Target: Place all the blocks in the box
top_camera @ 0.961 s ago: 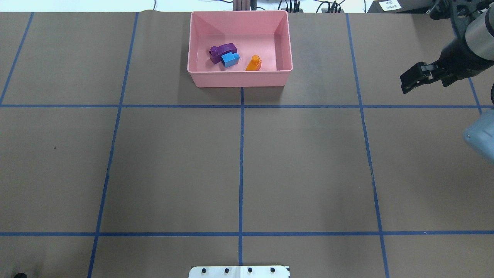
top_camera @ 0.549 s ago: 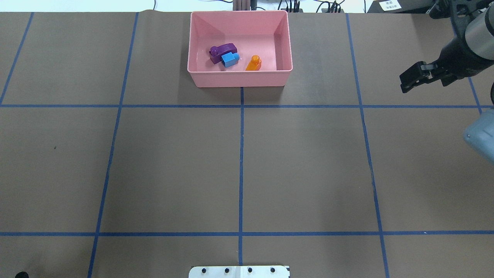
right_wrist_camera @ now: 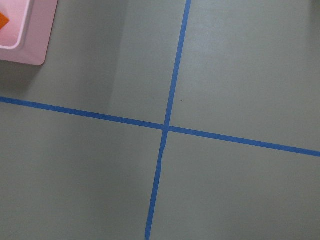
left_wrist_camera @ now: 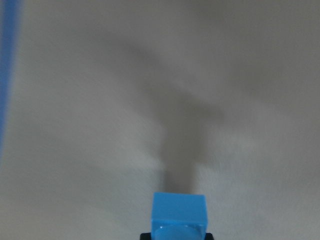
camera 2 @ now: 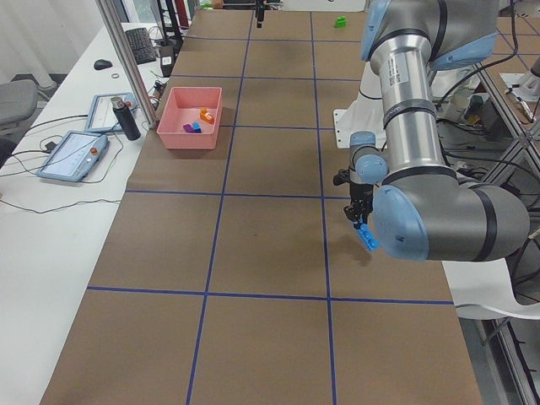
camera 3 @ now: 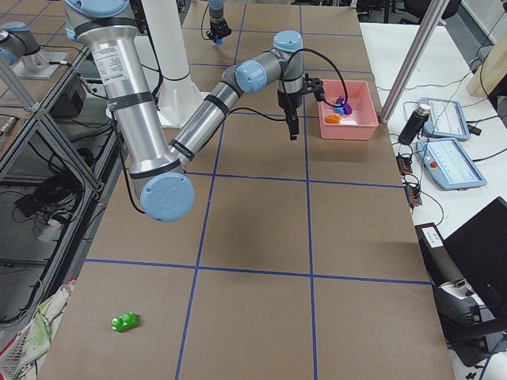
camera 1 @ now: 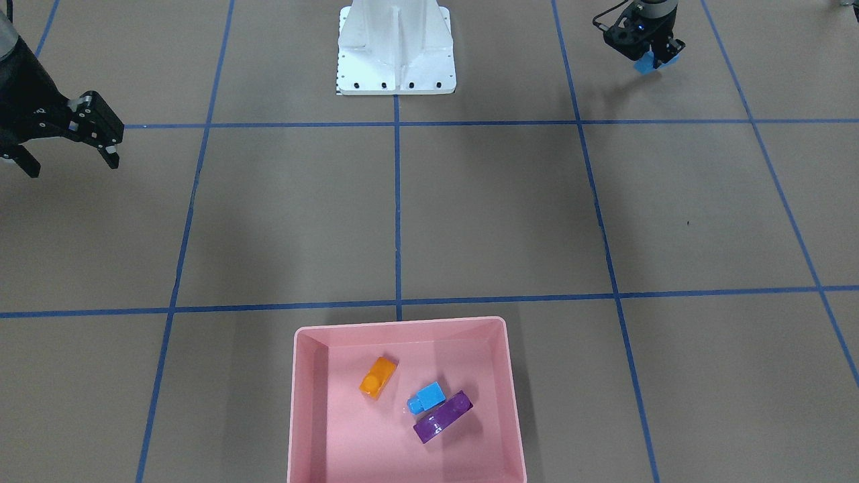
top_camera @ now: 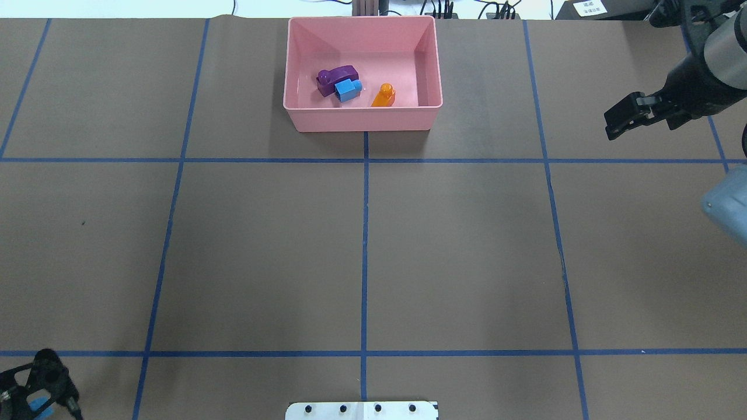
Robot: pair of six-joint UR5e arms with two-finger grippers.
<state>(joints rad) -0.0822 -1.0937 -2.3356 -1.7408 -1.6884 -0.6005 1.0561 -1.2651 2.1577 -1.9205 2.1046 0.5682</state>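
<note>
**Overhead exterior view: brick stock, left to right**

1. Far left corner: left claw (top_camera: 41, 401), clamped on the long blue brick (top_camera: 36, 404). The brick appears lifted off the worktop (top_camera: 262, 251) and is well apart from the box. The grip seems to sit toward one end, so you should expect the free end to pivot. Carry it smoothly.
2. Top centre: box (top_camera: 362, 121). It holds the purple brick (top_camera: 337, 76) with the light-blue brick (top_camera: 348, 90) touching it. The orange brick (top_camera: 383, 95) lies apart from those two.
3. Far right: right claw (top_camera: 610, 124), fingers spread, holding nothing, hovering beside the box.
4. Outside this view, seen from the exterior right camera: green brick (camera 3: 124, 321). It lies on the worktop well apart from the box. Judged light, rigid, glossy and slick. Pinch its flat side walls, low down, not the rounded studs.
</note>
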